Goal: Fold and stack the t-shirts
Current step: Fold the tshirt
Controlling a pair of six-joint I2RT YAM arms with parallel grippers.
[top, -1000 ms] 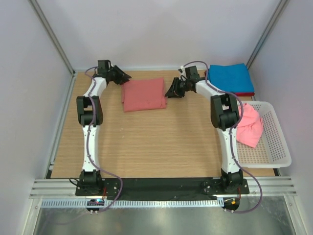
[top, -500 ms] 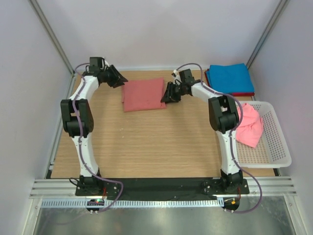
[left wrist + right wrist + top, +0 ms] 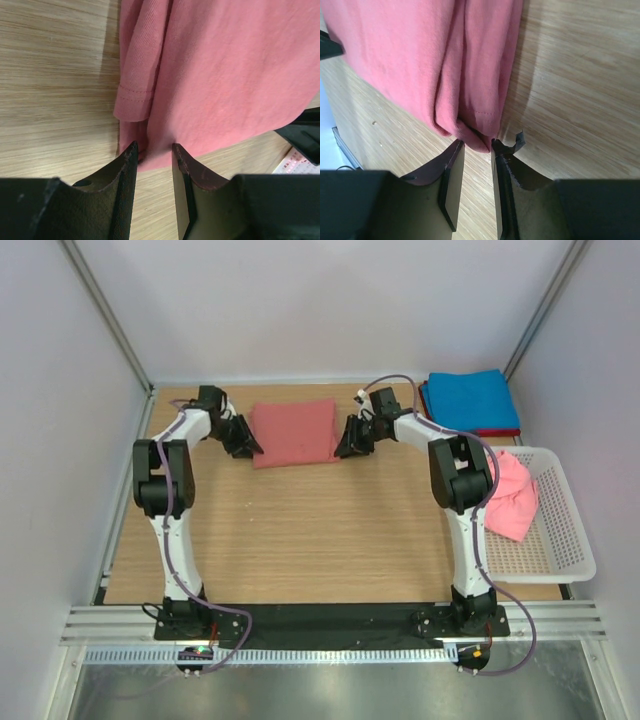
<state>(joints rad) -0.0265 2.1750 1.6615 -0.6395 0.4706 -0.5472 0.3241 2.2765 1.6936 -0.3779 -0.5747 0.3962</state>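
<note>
A folded salmon-red t-shirt point(image 3: 293, 432) point(image 3: 225, 75) point(image 3: 420, 55) lies flat at the back middle of the table. My left gripper point(image 3: 245, 447) point(image 3: 153, 146) sits low at its near left corner, open, the cloth edge just at its fingertips. My right gripper point(image 3: 347, 447) point(image 3: 477, 142) sits at the near right corner, open, with the folded corner poking between its tips. A folded blue t-shirt point(image 3: 470, 398) rests on a dark red t-shirt point(image 3: 497, 432) at the back right. A crumpled brighter pink t-shirt point(image 3: 510, 495) lies in the basket.
The white mesh basket point(image 3: 565, 540) stands along the right edge of the table. Grey walls and metal posts close in the back and sides. Bare wood spans the near half in front of the arms' bases.
My left gripper has swung from the back left corner down to the salmon-red t-shirt's near left corner. My right gripper has slid slightly toward the shirt's near right corner.
</note>
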